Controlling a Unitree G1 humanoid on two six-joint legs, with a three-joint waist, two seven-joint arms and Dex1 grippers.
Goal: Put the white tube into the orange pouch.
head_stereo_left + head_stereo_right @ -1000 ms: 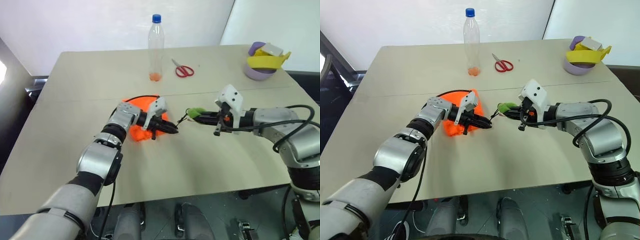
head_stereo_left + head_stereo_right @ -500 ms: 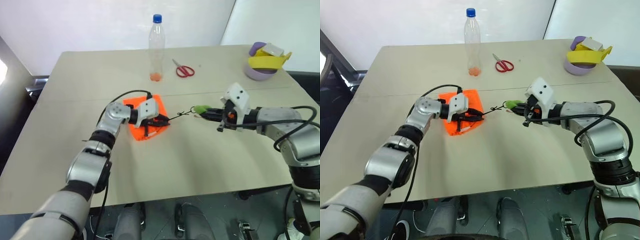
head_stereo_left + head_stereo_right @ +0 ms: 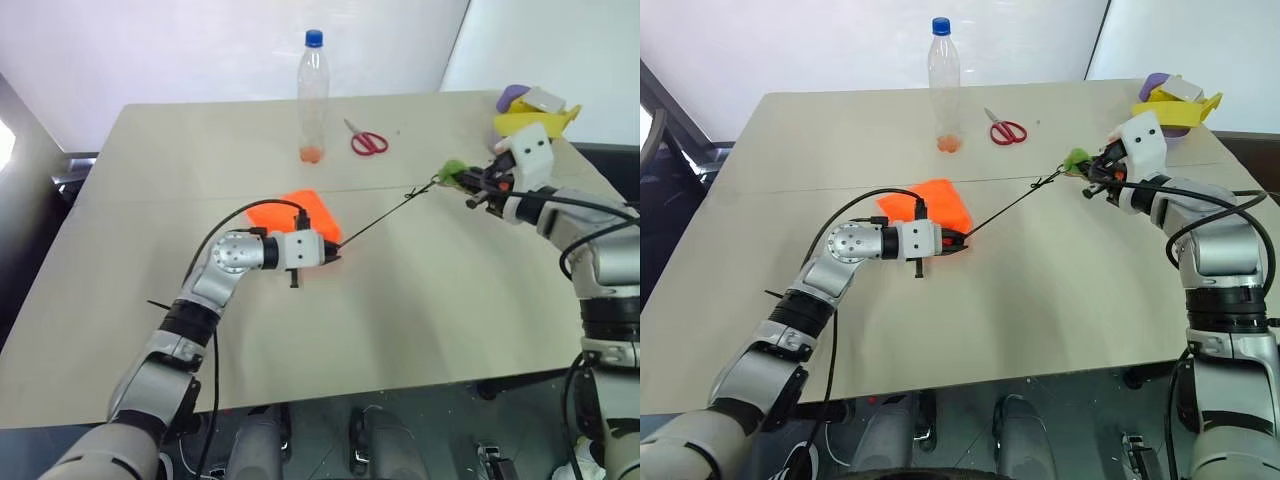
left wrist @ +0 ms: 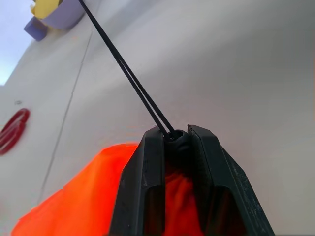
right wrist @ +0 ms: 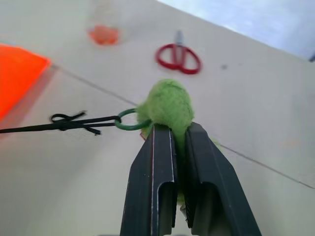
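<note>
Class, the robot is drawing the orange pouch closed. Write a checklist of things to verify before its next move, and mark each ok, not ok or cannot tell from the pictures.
1. Left gripper clamped on the mouth of the orange pouch, where the cord leaves it: ok.
2. Right gripper shut on the green pom-pom at the cord's end: ok.
3. Black cord pulled straight between the two grippers: ok.
4. White tube inside the pouch: cannot tell.
5. Pouch mouth fully cinched: cannot tell, the fingers cover it.
6. Bottle and scissors apart from the cord's line: ok.
</note>
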